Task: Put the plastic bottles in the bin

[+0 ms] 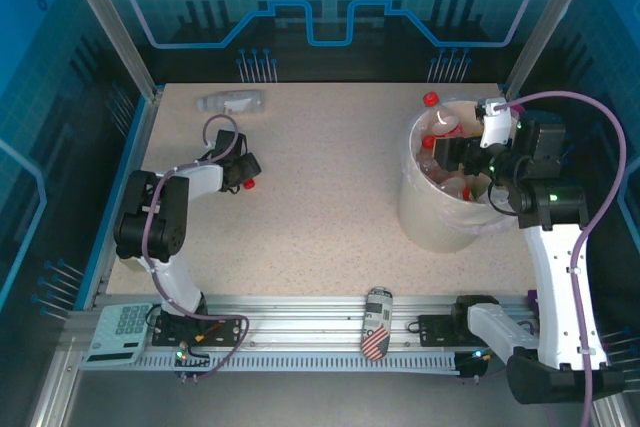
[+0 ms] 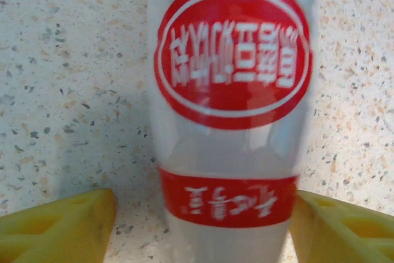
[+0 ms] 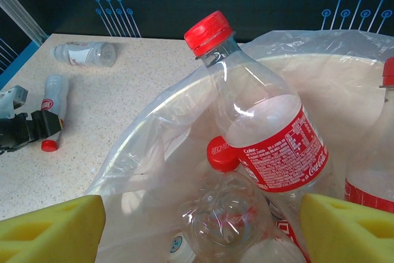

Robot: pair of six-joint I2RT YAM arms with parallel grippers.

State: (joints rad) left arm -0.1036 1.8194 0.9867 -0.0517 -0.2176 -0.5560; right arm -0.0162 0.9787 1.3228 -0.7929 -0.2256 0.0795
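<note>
A clear plastic bottle [image 2: 228, 152] with red labels lies on the table between my left gripper's [image 2: 200, 229] yellow fingers [image 2: 58, 226]. The right finger touches its side and a gap remains at the left one. From above, this left gripper [image 1: 240, 171] is low over that bottle's red cap [image 1: 250, 185]. A pale-labelled bottle [image 1: 232, 102] lies at the back left. My right gripper [image 1: 450, 155] hangs open over the cream bin [image 1: 430, 222], nothing between its fingers [image 3: 52, 229]. Several red-capped bottles [image 3: 265, 127] lie inside the bag-lined bin [image 3: 345, 84].
A flag-patterned can [image 1: 377, 324] lies on the front rail between the arm bases. A calculator [image 1: 118, 332] sits at the front left corner. Blue enclosure walls stand on three sides. Open tabletop lies between the left arm and the bin.
</note>
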